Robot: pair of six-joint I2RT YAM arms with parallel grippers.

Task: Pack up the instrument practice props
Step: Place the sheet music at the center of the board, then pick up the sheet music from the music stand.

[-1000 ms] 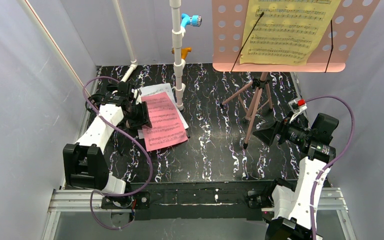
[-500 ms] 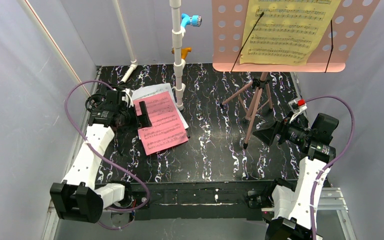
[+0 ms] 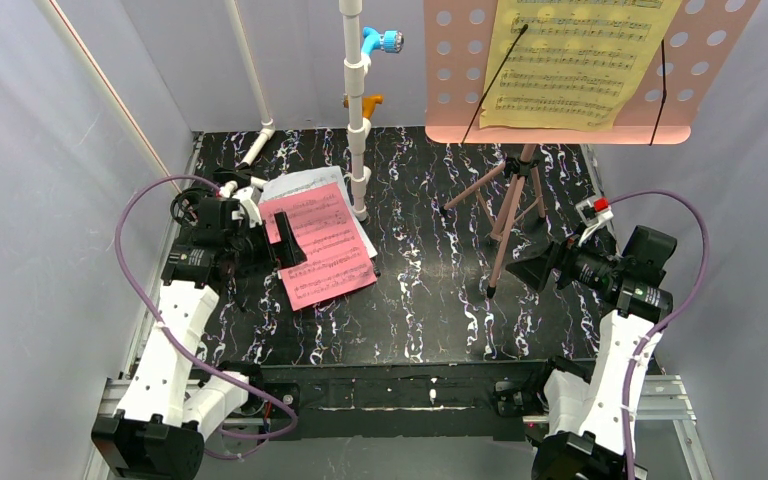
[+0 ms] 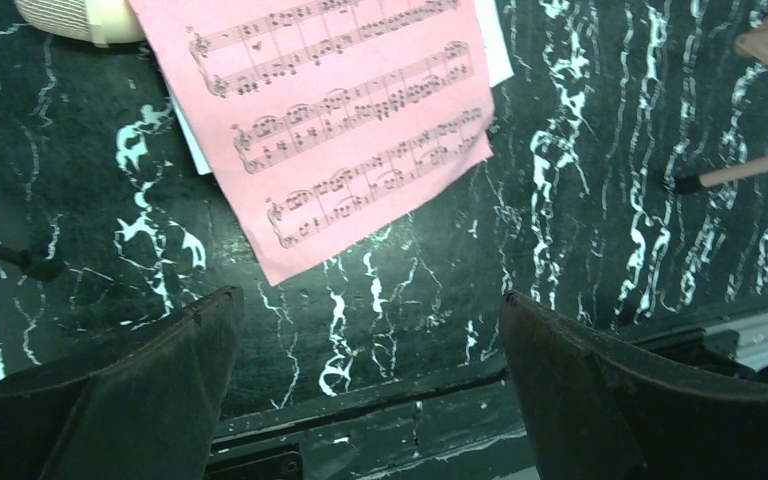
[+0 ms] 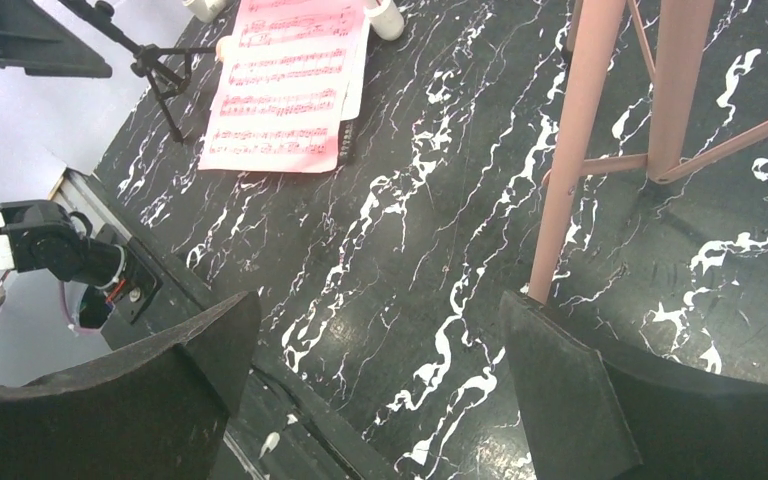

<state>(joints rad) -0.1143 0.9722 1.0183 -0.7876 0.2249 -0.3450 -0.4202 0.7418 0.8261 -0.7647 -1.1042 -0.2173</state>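
A pink sheet-music page [image 3: 325, 245] lies flat on a white page [image 3: 305, 185] at the table's left. My left gripper [image 3: 286, 236] hovers at the pink page's left edge, open and holding nothing. In the left wrist view the pink page [image 4: 350, 130] lies beyond the wide-apart fingers of the left gripper [image 4: 370, 300]. The pink music stand's punched desk [image 3: 720, 70] carries a yellow page [image 3: 580, 60], and its tripod legs [image 3: 510, 210] stand at the right. My right gripper [image 3: 537, 270] is open just right of the nearest leg [image 5: 570, 150]. In its wrist view the right gripper [image 5: 380, 300] has only table between its fingers.
A white pipe frame [image 3: 357, 110] with blue [image 3: 385, 40] and orange fittings stands at the back centre, its foot beside the pages. A small black clip [image 5: 345, 150] lies at the pink page's corner. A thin black tripod [image 5: 150, 60] stands left of the pages. Grey walls enclose the table.
My left gripper has opened and let go of the pink page, which now lies slightly turned. The left arm's elbow has swung down toward the near edge. The right arm has not moved.
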